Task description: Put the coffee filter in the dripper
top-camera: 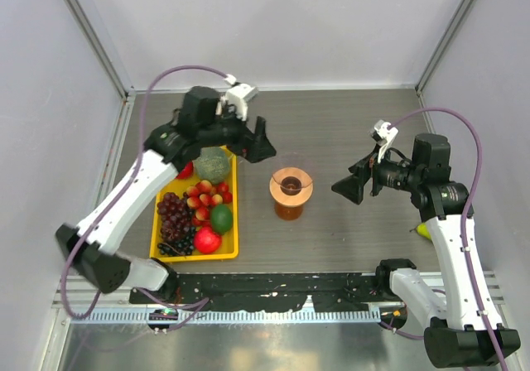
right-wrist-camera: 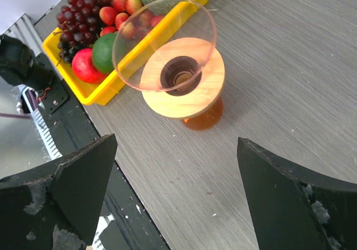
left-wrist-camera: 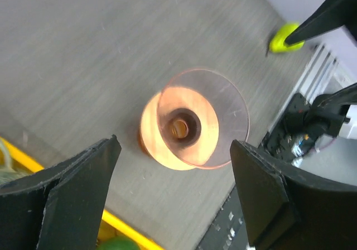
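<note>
Though close to the dripper [top-camera: 278, 190], left gripper [left-wrist-camera: 174, 148] and right gripper [right-wrist-camera: 177, 144] fingers wide apart, empty.

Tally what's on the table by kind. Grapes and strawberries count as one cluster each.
Yellow tray: 1
Dripper: 1
Jug of amber liquid: 1
Melon: 1
Grape bunch: 1
Strawberry cluster: 1
Green round fruit: 1
Red round fruit: 2, the second at the tray's far-left corner
Yellow-green pear: 1
Total: 10

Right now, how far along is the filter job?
Nothing looks done: the dripper bowl is clear and empty. Nothing in hand: left gripper and right gripper both hang open, facing it. Left: find the coffee filter, which no view shows, and seat it.
</note>
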Robot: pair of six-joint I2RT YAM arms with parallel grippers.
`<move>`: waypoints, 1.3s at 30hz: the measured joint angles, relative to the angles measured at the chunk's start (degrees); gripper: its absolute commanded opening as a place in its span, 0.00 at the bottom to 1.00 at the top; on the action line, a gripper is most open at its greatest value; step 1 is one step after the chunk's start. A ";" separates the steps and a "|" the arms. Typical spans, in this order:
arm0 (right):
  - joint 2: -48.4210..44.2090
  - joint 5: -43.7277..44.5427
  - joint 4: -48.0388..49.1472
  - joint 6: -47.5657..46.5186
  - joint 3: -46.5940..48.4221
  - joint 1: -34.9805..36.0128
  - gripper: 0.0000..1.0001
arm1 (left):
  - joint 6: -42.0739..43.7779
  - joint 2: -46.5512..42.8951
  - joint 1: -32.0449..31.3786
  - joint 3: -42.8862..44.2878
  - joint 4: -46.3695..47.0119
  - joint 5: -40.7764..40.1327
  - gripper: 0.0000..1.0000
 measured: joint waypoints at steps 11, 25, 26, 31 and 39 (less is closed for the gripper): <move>2.14 -12.61 16.46 1.62 -2.34 0.11 1.00 | -1.42 -21.31 9.70 -30.71 30.16 19.65 0.89; 6.12 -10.69 29.31 -0.92 -7.91 6.62 0.88 | 6.80 -14.73 6.19 -38.69 53.55 28.33 0.66; 6.34 -9.81 29.22 -0.94 -7.91 6.86 0.88 | 6.95 -14.71 6.16 -38.69 53.62 27.63 0.65; 7.50 -3.10 27.04 2.99 -7.85 6.95 0.80 | 5.33 -14.71 6.01 -36.98 47.30 20.83 0.68; 7.72 2.51 26.21 15.28 -7.78 6.97 0.69 | -1.95 -15.39 6.01 -34.47 34.99 14.80 0.69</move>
